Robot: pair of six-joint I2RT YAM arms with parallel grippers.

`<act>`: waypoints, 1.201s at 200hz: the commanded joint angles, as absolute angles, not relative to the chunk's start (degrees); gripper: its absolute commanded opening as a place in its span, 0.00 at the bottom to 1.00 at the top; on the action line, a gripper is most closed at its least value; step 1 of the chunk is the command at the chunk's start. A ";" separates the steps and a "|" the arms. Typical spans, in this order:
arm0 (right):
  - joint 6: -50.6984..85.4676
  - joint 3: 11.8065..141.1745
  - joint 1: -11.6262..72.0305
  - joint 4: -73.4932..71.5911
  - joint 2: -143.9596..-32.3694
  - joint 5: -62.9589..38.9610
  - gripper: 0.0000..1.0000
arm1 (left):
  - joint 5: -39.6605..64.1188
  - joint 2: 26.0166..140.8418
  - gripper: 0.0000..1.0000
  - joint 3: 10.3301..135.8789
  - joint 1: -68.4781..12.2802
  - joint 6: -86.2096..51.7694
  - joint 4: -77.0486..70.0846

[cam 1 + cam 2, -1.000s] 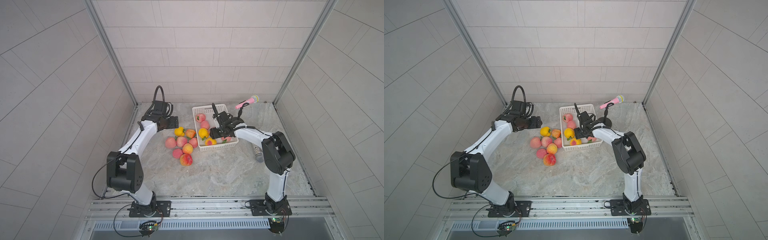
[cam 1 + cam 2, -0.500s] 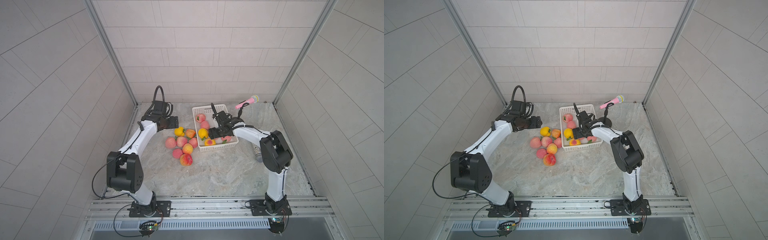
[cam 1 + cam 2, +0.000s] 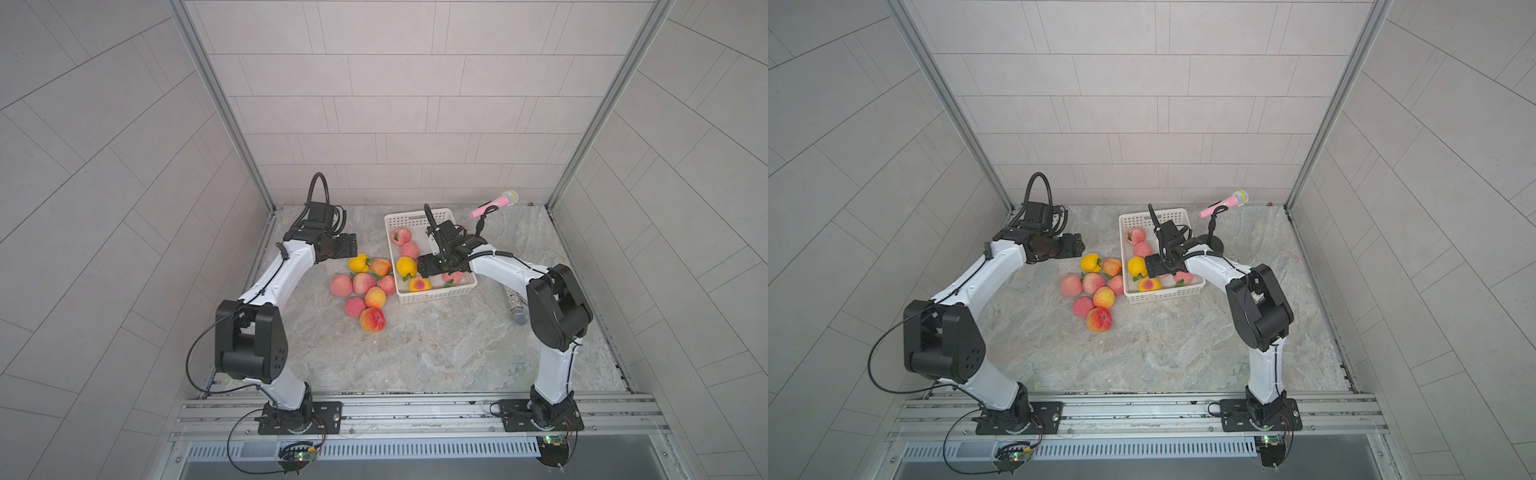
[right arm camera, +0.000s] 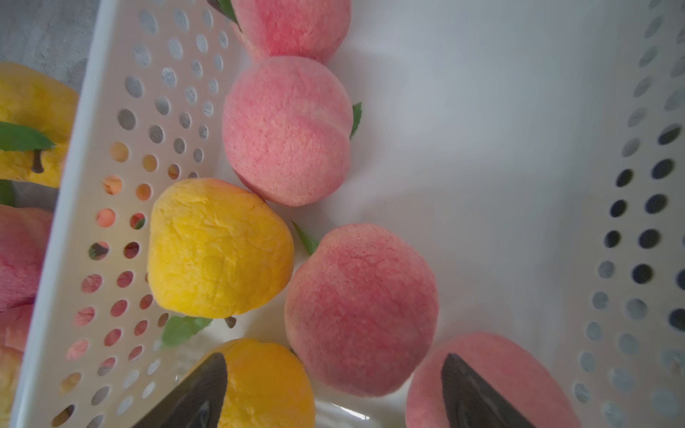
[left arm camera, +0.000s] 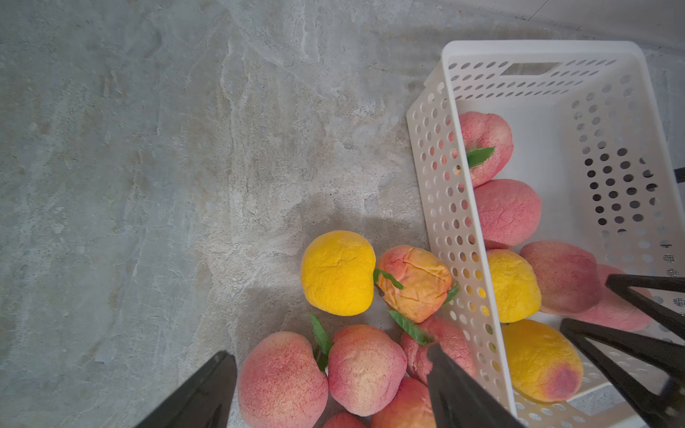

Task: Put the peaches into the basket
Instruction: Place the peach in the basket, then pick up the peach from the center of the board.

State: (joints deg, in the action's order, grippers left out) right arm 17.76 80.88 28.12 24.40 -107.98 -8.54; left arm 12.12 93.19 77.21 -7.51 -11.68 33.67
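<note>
The peaches are split between two places. Six lie inside the basket (image 3: pixel 437 293), mostly along its side nearest the left arm: in the right wrist view a pink one (image 4: pixel 287 129), a yellow one (image 4: pixel 218 248) against the perforated wall, and another pink one (image 4: pixel 361 311) touching it, with three more partly cut off at the picture's edges. The other eight sit in a tight cluster on the desk (image 3: pixel 436 353), just beside that same wall. Among them are a yellow peach (image 3: pixel 358 263), an orange peach (image 3: pixel 380 267) touching the basket, several pink ones, and a red-blushed peach (image 3: pixel 372 320) at the end nearest the robot's base.

The white basket stands flat on the desk toward the back, its slot handle in the far end wall.

The right hand (image 4: pixel 335 357) hangs low inside the basket, its jaws spread wide and holding nothing; one black finger (image 4: pixel 207 392) shows over a yellow peach, the other over a pink one.

The left hand (image 5: pixel 330 352) hovers above the cluster on the desk, jaws also well apart and empty.

Beyond the basket, a pink microphone (image 3: pixel 496 203) sits tilted on a small stand. A silver microphone (image 3: pixel 515 309) lies on the desk beside the right arm.
</note>
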 commanded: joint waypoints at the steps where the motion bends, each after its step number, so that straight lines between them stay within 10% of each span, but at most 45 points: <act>1: 16.79 79.07 28.47 23.89 -102.65 -7.56 0.91 | 12.55 94.84 0.87 78.13 -7.21 -10.63 33.84; 240: 16.52 56.71 28.45 11.93 -80.73 -9.23 0.87 | 10.04 113.64 0.75 87.01 -11.51 -8.89 38.50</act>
